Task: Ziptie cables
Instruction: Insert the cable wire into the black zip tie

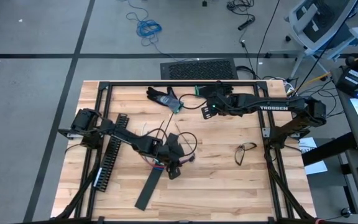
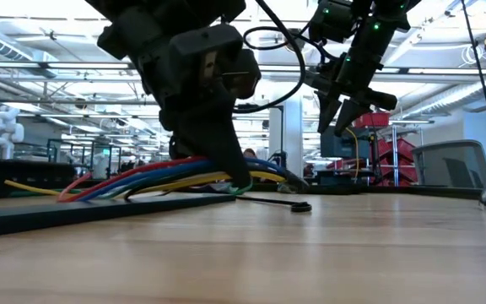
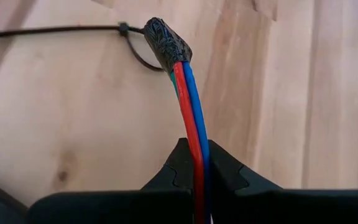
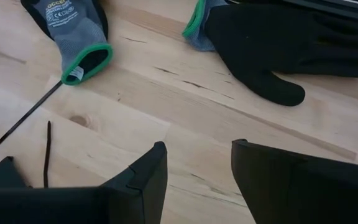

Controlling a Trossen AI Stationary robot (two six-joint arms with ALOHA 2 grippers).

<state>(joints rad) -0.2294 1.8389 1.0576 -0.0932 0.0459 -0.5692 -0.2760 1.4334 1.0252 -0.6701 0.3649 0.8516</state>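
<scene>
The left gripper (image 3: 197, 171) is clenched on the cables (image 3: 191, 106), which run out from between its fingers low over the table (image 3: 278, 93) to a black-wrapped end, apparently beside a zip tie (image 3: 124, 29). The right gripper (image 4: 199, 163) hangs released above two gloves (image 4: 73, 31).

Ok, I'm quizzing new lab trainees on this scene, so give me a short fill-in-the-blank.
1. The left gripper is shut on the ____.
2. The right gripper hangs with its jaws ____ over the gloves.
3. The zip tie lies on the ____ table.
Missing words: cables; open; wooden
</scene>
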